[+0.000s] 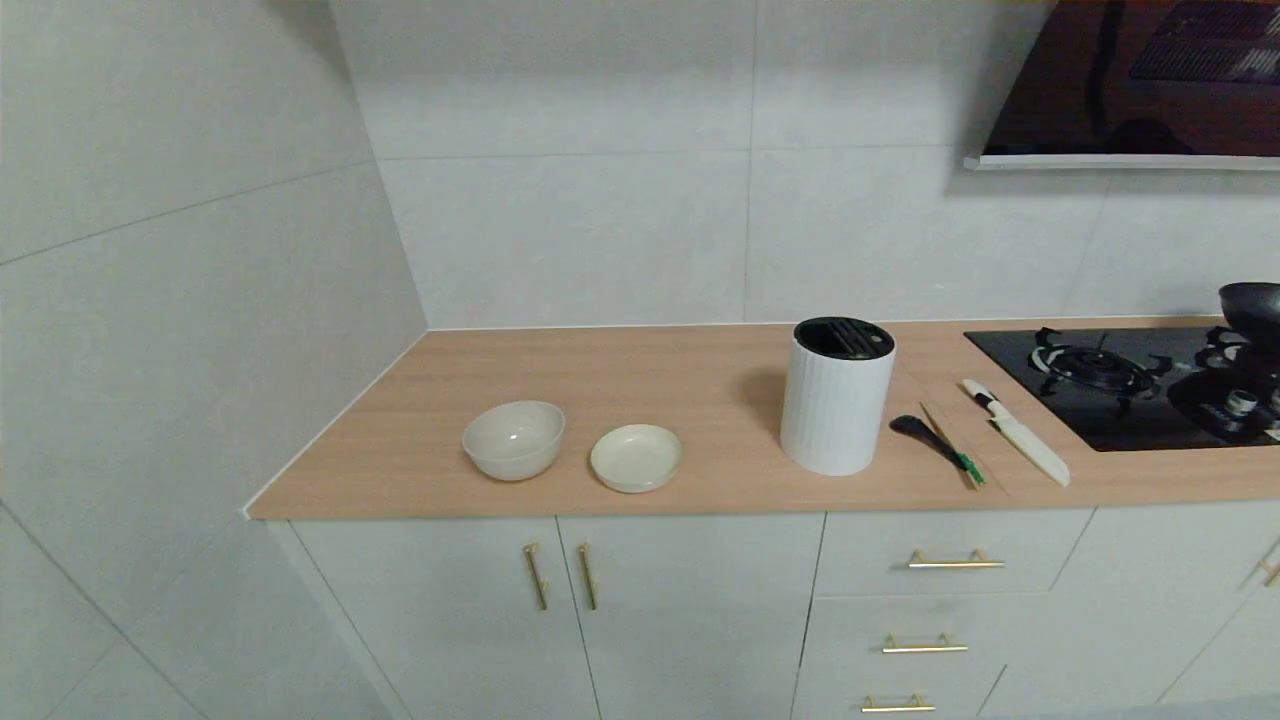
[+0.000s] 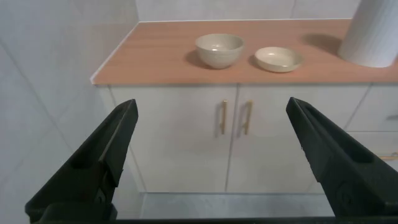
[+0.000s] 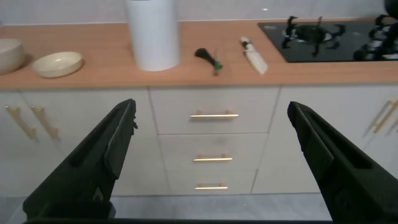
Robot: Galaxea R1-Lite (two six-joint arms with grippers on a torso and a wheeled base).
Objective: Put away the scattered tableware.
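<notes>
Bowl (image 1: 514,438) and knife (image 1: 1018,437) on counter (image 1: 650,375), beyond left claw (image 2: 211,109), right claw (image 3: 211,107), both apart.

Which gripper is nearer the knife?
Right. The right gripper sits low before the drawers, roughly below the knife; the left gripper is low before the cupboard doors under the bowl, farther along the counter.

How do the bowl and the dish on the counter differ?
The bowl is deep with tall curved walls; the dish is shallow, almost flat. The bowl stands farther left, toward the corner wall; the dish lies between the bowl and the white holder. Both are cream, upright, look empty, and sit apart on the counter.
</notes>
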